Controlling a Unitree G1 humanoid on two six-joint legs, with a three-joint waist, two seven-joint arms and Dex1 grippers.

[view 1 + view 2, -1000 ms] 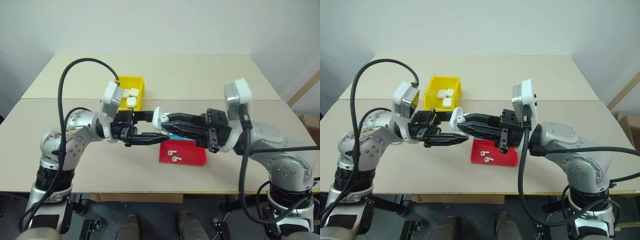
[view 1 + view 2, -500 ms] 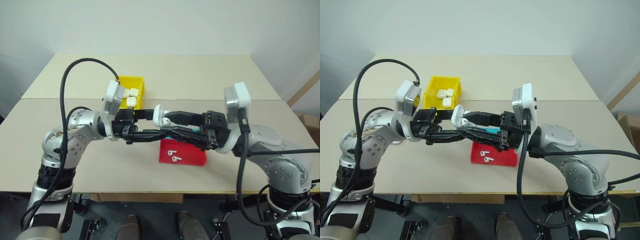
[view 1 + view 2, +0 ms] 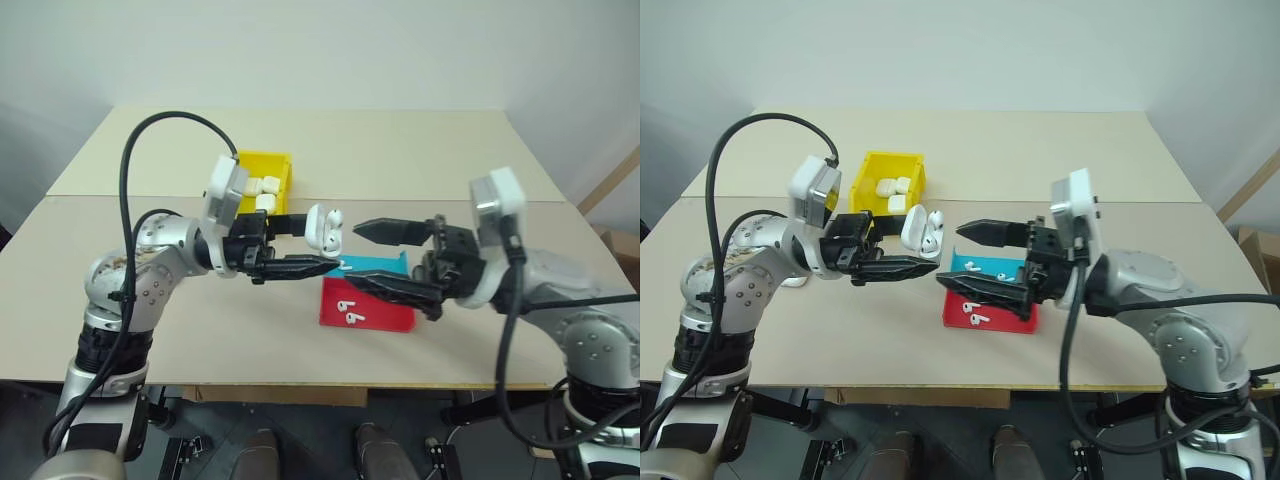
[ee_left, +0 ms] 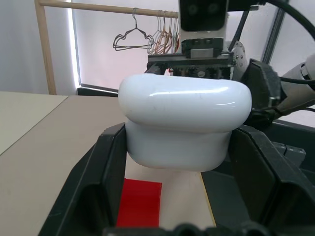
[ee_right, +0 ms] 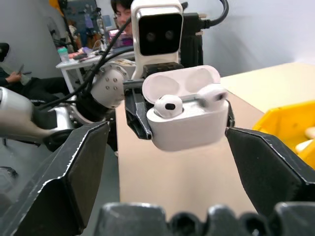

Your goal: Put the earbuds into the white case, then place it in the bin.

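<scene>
Right wrist view: left fingers (image 5: 140, 120) clamp the glossy white open-lidded case (image 5: 187, 118), one tiny white earbud (image 5: 169, 104) seated, the other tilted out of its socket; right gripper (image 3: 365, 255) gapes wide. Best seat the tilted earbud, then press the lid squarely shut before the yellow plastic bin (image 3: 274, 168).

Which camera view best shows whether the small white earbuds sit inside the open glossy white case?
The right wrist view: it faces the open white case, showing one small white earbud in its socket and the other tilted out of its own under the raised lid. Both eye views show the case small and side-on in the left gripper. The left wrist view shows its closed back.
</scene>
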